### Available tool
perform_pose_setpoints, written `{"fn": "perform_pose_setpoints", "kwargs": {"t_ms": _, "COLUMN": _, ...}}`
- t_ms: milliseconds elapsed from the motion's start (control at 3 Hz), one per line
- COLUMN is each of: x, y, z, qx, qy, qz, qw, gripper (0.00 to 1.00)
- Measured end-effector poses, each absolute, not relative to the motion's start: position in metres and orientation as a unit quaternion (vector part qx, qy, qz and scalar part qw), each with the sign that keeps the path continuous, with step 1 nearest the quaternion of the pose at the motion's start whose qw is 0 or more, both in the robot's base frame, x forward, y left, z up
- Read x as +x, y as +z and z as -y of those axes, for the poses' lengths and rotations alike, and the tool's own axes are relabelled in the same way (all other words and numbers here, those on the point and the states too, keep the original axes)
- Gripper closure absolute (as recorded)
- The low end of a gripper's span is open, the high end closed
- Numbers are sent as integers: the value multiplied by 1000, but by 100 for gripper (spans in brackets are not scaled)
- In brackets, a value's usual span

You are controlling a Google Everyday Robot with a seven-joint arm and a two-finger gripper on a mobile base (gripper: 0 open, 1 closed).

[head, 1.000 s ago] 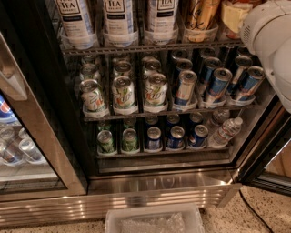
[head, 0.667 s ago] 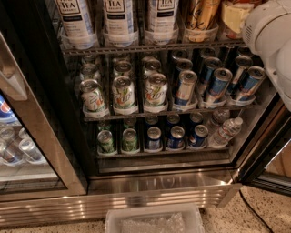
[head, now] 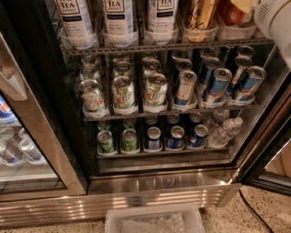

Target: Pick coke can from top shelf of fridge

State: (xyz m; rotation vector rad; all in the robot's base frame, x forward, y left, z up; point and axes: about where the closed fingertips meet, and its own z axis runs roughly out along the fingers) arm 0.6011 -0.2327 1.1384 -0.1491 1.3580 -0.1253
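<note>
Camera view: we look down into the tall black-lined drinks fridge (head: pixel 68 136), whose glass door (head: pixel 273 150) stands open at the right. The grey metal wire top shelf (head: pixel 150 48) runs across the upper part of the frame and is lined with clear round plastic cup holders. On it, from the left, we record three white-labelled tea bottles (head: pixel 119 18), a gold-tan can (head: pixel 200 13), and, above the shelf at the far right, the red aluminium coke can (head: pixel 229 14). The coke can is lifted up out of its holder just beside the gold-tan can. Its top is cut by the frame edge and partly covered by a pale shape we cannot identify. The robot's white rounded gripper (head: pixel 274 18) occupies the upper right corner, just to the right of the coke can. We cannot determine whether it touches the can, nor whether it is open or closed. On the rack below, green-and-silver cans (head: pixel 123 93) stand to the left and blue-and-silver cans (head: pixel 218 84) to the right, tilted forward in rows. The lowest rack holds two green cans (head: pixel 129 139), three blue cans (head: pixel 176 136) and a clear plastic water bottle (head: pixel 225 132) lying tilted at the right end. Beneath is the ribbed stainless-steel base (head: pixel 136 202). A steel-framed glass-door unit (head: pixel 27 150) adjoins on the left. A clear plastic bin (head: pixel 154 220) sits on the speckled floor (head: pixel 227 220) before the base, and a black cable (head: pixel 254 211) lies at the lower right.
</note>
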Motion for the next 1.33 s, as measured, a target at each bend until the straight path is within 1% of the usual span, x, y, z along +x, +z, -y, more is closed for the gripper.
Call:
{"fn": "perform_pose_setpoints", "kwargs": {"t_ms": 333, "x": 591, "y": 1158, "z": 220, "qx": -69, "qy": -18, "qz": -610, "qw": 789, "gripper": 100}}
{"fn": "perform_pose_setpoints", "kwargs": {"t_ms": 667, "x": 577, "y": 1151, "z": 212, "qx": -63, "qy": 42, "qz": -631, "qw": 772, "gripper": 100}}
{"fn": "perform_pose_setpoints", "kwargs": {"t_ms": 1000, "x": 548, "y": 1115, "z": 193, "qx": -64, "qy": 119, "qz": -687, "qw": 714, "gripper": 100}}
{"fn": "perform_pose_setpoints", "kwargs": {"t_ms": 1333, "x": 534, "y": 1100, "z": 187, "qx": -68, "qy": 141, "qz": -705, "qw": 692, "gripper": 100}}
